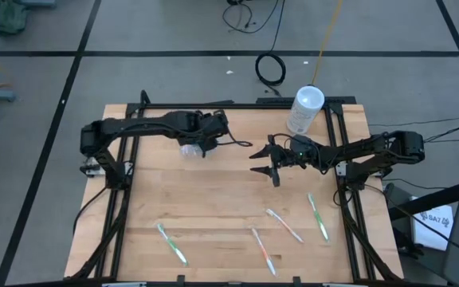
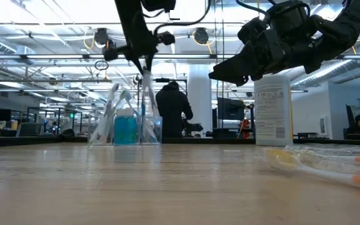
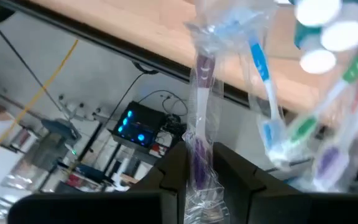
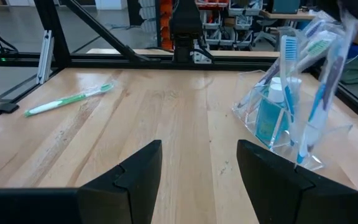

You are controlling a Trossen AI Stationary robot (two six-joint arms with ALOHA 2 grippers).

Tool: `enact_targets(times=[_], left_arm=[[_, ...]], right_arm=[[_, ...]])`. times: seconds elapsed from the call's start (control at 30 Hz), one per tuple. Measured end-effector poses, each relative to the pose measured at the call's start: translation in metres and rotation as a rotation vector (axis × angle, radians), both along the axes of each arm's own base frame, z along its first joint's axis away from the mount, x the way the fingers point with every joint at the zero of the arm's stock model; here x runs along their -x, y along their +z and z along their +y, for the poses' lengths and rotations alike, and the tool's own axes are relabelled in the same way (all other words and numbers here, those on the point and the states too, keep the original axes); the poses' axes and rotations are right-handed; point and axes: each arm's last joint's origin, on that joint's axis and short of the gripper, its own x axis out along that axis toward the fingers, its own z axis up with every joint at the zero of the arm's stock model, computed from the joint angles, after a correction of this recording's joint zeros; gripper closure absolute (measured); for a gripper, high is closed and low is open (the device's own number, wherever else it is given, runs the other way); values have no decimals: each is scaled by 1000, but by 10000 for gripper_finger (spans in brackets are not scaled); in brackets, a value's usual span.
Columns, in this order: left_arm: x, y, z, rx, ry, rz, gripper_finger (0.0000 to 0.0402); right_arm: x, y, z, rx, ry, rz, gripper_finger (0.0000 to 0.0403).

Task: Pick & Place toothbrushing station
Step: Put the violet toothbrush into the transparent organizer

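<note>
We see the left hand [image 1: 200, 143] near the table's far edge, left of centre, over the clear rigid box [image 1: 191, 148]. In the left wrist view its fingers [image 3: 174, 171] are clamped on a purple toothbrush [image 3: 201, 149] in clear wrap. The box stands upright and holds blue, green and purple brushes plus teal white-capped tubes [image 4: 270, 115].

Loose slim toothbrushes lie along the near edge of the pale wood-plank table [image 1: 213, 207]: a green one [image 1: 171, 243] near-left, an orange-tipped one [image 1: 263, 251] and a whitish one [image 1: 284, 226] right of centre, another green one [image 1: 318, 217] further right.

The right hand [image 1: 271, 163] hovers mid-table, clear of the wood, fingers [image 4: 126, 174] spread and empty.

A whitish cylindrical canister [image 1: 304, 110] stands at the far edge, right side.
</note>
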Motion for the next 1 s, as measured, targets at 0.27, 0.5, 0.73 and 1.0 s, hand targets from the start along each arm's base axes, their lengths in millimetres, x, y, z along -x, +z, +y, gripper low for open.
enact_targets(times=[0.27,0.5,0.73,1.0], left_arm=[[-15,-26,5,-19,49,37,338],[-18,-30,4,-20,69,27,296],[-17,-28,4,-20,110,-18,228],[-15,-17,-6,-66,83,-10,210]], right_arm=[[0,0,0,-1,0,3,202],[0,-1,0,-1,0,7,202],[0,-1,0,2,1,6,202],[0,-1,0,1,1,7,202]])
